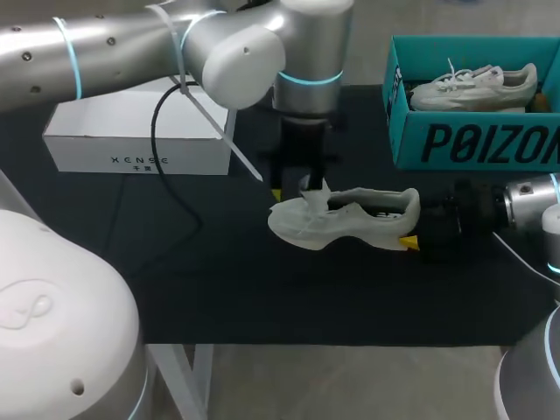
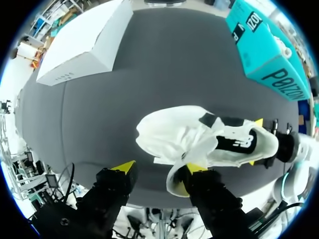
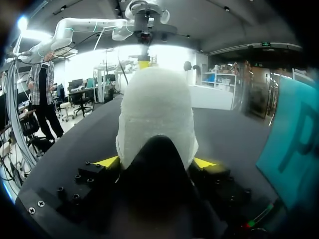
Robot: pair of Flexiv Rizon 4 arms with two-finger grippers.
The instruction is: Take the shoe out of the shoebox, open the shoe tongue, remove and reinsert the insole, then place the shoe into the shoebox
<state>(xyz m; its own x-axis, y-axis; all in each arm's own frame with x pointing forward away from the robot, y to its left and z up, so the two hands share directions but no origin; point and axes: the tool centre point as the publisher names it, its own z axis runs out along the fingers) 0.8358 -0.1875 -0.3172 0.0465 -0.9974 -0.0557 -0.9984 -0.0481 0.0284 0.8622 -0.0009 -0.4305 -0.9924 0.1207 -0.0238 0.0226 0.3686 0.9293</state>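
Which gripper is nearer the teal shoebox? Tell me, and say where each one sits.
Right. The right gripper grips the heel of the white shoe just in front of the teal shoebox; the left gripper is at the shoe's tongue, farther from the box.

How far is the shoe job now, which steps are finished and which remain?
Done: the white shoe lies on the table, outside the teal shoebox. In hand: the right gripper clamps its heel; the open left gripper has one finger at the tongue. To do: no insole is seen out, so removing, reinserting and boxing likely remain.
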